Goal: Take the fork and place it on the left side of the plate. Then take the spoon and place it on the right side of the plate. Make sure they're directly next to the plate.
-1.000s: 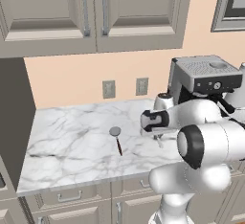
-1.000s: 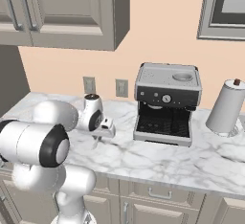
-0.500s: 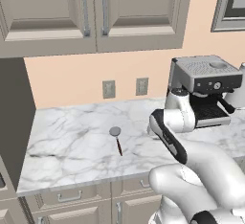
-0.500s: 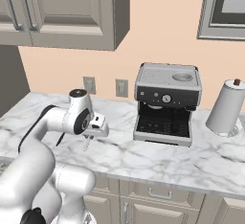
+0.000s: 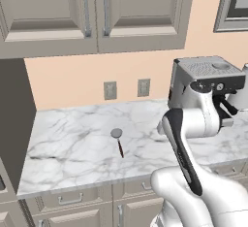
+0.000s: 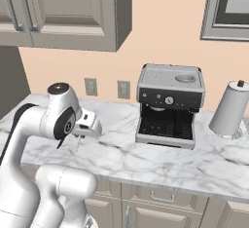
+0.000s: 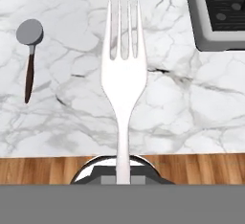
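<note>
Hand view, left to right: spoon (image 7: 30, 55) lies flat on the marble counter (image 7: 72, 117), round bowl at the top, dark handle running down toward the counter's front edge. Well apart from it, mid-frame, the fork (image 7: 123, 84) stands up out of the gripper (image 7: 123, 179), 4 tines pointing away from the hand, thin handle dropping straight down into the pincer. The fork is held clear above the counter; the pincer is closed narrowly on the lower end of the handle, finger tips themselves hidden. At the upper right, a corner of the coffee machine (image 7: 215, 12).

Left base view: spoon (image 5: 117, 141) rests alone on the counter (image 5: 72, 138), bowl toward the wall, below 2 wall outlets (image 5: 110, 90). Right of it the white arm, then the coffee machine (image 5: 206, 83).

Right base view: gripper (image 6: 82, 132) hangs just over the counter's left part; coffee machine (image 6: 169, 105) at centre; paper towel roll (image 6: 230, 110) at far right.
</note>
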Robot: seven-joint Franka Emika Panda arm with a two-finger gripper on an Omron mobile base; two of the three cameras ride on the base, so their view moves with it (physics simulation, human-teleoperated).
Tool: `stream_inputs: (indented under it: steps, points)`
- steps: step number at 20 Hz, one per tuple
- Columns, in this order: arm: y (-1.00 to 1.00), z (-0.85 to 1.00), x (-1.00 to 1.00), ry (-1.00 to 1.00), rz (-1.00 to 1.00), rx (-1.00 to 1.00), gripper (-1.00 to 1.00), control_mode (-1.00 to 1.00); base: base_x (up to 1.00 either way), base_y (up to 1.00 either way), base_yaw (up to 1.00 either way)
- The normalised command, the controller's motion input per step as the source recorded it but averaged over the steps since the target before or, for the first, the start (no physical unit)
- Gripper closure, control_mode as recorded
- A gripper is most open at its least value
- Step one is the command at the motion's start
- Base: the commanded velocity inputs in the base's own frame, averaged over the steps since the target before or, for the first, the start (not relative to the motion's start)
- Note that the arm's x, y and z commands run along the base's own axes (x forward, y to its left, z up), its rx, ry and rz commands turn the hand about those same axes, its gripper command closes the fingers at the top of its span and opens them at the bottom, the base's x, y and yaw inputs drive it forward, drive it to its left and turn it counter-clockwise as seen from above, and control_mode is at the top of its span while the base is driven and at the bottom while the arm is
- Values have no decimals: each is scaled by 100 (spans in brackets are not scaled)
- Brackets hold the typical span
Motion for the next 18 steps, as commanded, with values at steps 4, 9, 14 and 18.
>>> stream_inputs:
  steps: [4,9,14,18]
  points:
    - [15,95,-33,0,0,-1,100,-100,0,0,0]
    - [9,42,-43,0,-5,-1,100,-100,0,0,0]
    - [3,0,-7,-1,0,0,100,-100,0,0,0]
    - [7,-2,-11,0,-3,-1,100,100,-47,29,-21]
